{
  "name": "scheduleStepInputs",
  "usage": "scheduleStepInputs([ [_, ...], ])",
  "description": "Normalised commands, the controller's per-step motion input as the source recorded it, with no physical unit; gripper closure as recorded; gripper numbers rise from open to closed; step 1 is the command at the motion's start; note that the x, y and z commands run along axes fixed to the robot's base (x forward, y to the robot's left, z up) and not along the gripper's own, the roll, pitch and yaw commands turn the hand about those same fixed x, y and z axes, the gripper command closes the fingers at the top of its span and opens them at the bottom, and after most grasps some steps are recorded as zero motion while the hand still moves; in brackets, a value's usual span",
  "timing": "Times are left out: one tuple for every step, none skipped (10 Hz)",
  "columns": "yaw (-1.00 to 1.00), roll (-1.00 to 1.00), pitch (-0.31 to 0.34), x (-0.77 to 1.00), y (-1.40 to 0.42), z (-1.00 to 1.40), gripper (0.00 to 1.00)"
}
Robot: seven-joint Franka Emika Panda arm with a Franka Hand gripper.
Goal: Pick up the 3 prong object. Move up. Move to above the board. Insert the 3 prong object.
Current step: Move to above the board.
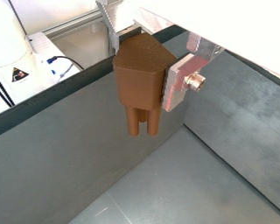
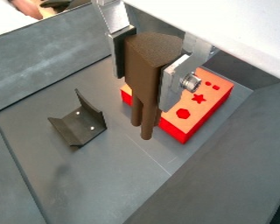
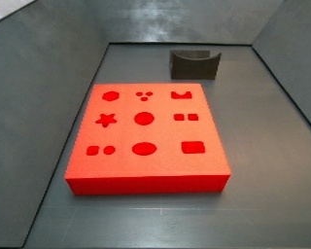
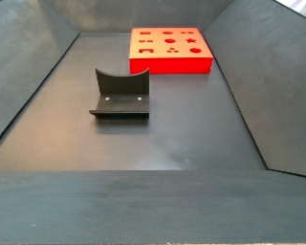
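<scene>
Gripper fingers around 3 prong object, above floor.

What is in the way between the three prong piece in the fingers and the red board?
Nothing visible. The gripper holds the 3 prong object clear of the floor, prongs down. In that wrist view the board lies just beyond it, its top bare. The fixture stands off to the side, not between them.
</scene>
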Motion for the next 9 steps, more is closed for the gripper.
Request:
scheduleStepInputs([
  [-0.01,0.01,0.051,-0.62,0.02,0.01,1.0],
  [-0.01,0.01,0.051,-0.62,0.02,0.01,1.0],
  [-0.35,0.12,0.657,0.58,-1.0,-0.01,1.0],
  [-0.33,0.12,0.655,0.58,-1.0,-0.01,1.0],
  [-0.15,0.1,0.604,0.61,-1.0,0.0,1.0],
  [-0.09,0.0,0.49,0.63,-1.0,0.0,1.0],
  [-0.04,0.0,0.344,0.62,-1.0,0.0,1.0],
  [-0.01,0.0,0.191,0.61,-1.0,0.01,1.0],
  [0.0,-0.01,0.135,0.62,-1.0,0.01,1.0],
])
